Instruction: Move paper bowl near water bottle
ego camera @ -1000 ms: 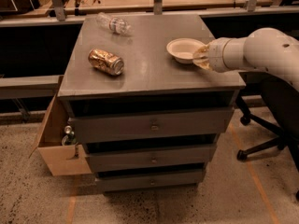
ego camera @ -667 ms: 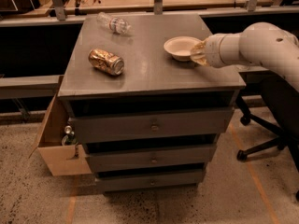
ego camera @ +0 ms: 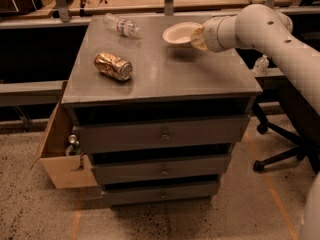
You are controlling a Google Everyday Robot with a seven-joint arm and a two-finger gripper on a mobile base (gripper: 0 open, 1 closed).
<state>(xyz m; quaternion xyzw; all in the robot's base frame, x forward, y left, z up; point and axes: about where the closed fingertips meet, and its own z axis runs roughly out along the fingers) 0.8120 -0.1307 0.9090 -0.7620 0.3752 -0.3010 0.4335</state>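
Note:
The off-white paper bowl point(ego camera: 181, 33) hangs a little above the grey cabinet top point(ego camera: 165, 71), right of the back middle, with its shadow under it. My gripper point(ego camera: 196, 37) comes in from the right on the white arm and is shut on the bowl's right rim. The clear crinkled water bottle point(ego camera: 120, 24) lies on its side at the back left corner of the top, about a bowl's width left of the bowl.
A gold-brown can point(ego camera: 113, 66) lies on its side on the left of the top. A cardboard box point(ego camera: 59, 151) with bottles stands at the cabinet's lower left. An office chair base point(ego camera: 280, 154) is at the right. A small clear bottle point(ego camera: 260, 64) stands behind the arm.
My gripper has carried the bowl to the left and toward the back of the top, closer to the water bottle. The can and bottle have not moved.

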